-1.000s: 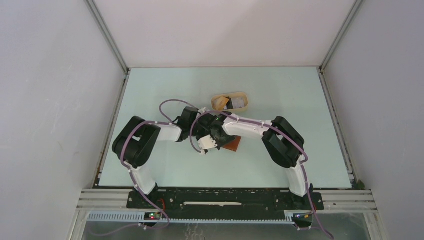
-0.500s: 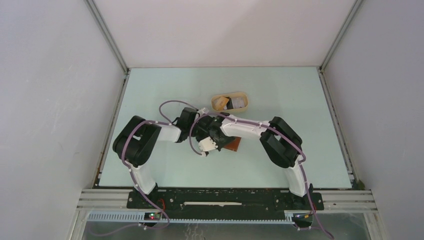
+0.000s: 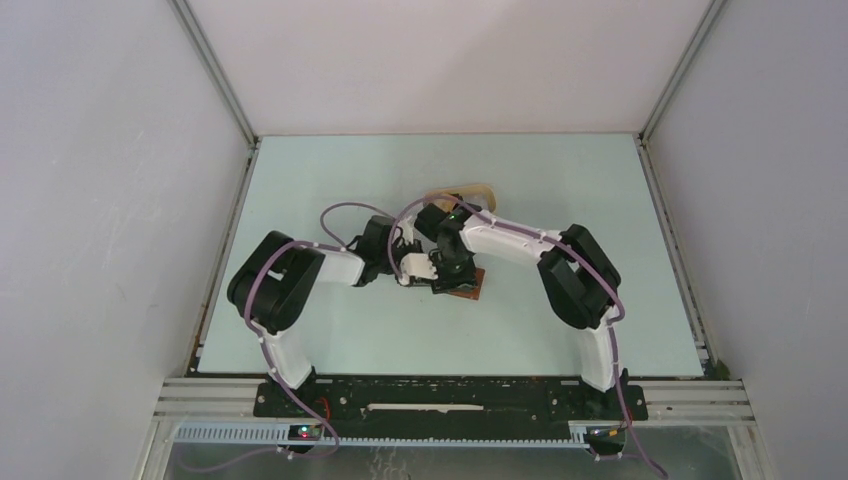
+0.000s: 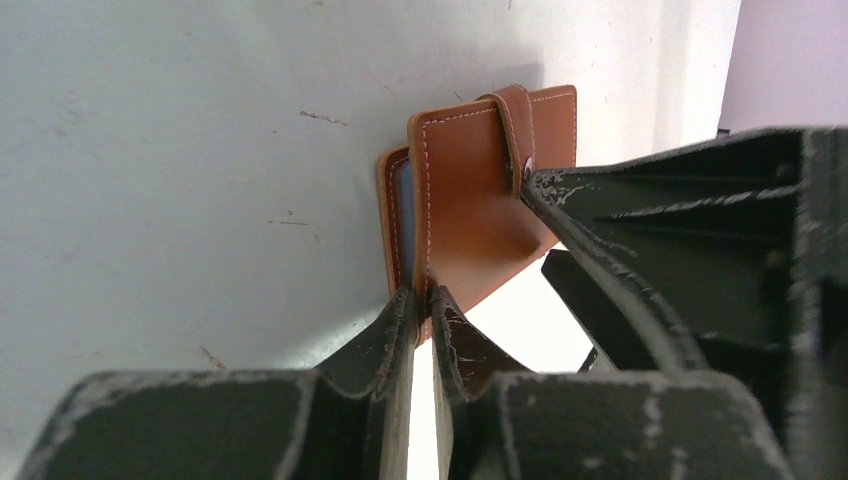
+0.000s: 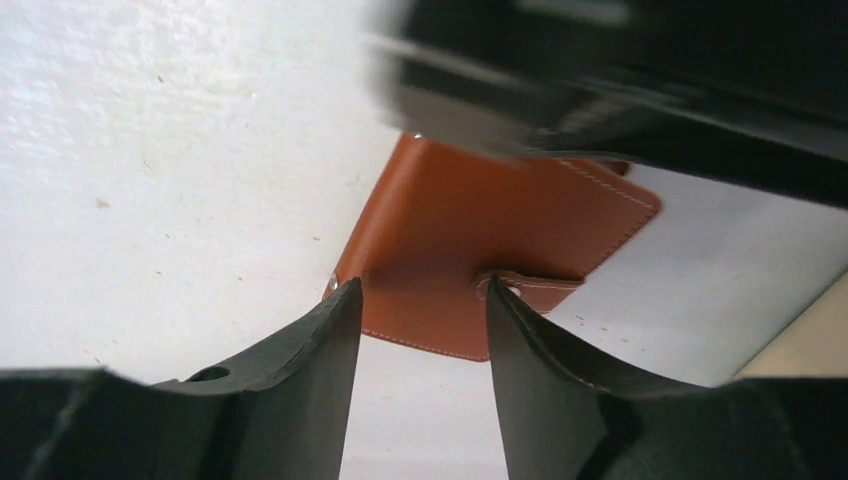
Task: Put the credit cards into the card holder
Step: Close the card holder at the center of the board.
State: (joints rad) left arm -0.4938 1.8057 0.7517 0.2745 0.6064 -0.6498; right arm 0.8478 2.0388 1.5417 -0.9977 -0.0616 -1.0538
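Left pincer point(image 4: 421, 300) is clamped together on the near edge of one leaf of the small reddish-brown leather card holder point(image 4: 480, 200), holding that leaf a little apart from the other. The right pincer point(image 5: 420, 330) stands with its jaws apart and nothing between them, poised just over the holder's face beside the snap strap point(image 5: 525, 283). The card holder lies on the pale green desk point(image 3: 330, 200) near its middle, just near of the tan oval tray point(image 3: 480, 187), with both pincers meeting at it. As for progress, the long edge of one light blue card point(image 4: 404, 210) shows between the leaves, so at least one card looks to be in. The right arm hides most of the tray, so I cannot tell how many cards wait there. What is left, by my judgement, is fetching any remaining cards and sliding them into the pockets. The left arm comes from the near left, its elbow folded out to the left and its forearm running low to the right. The right arm arcs in from the near right, its forearm reaching left and its wrist tipped down over the holder.
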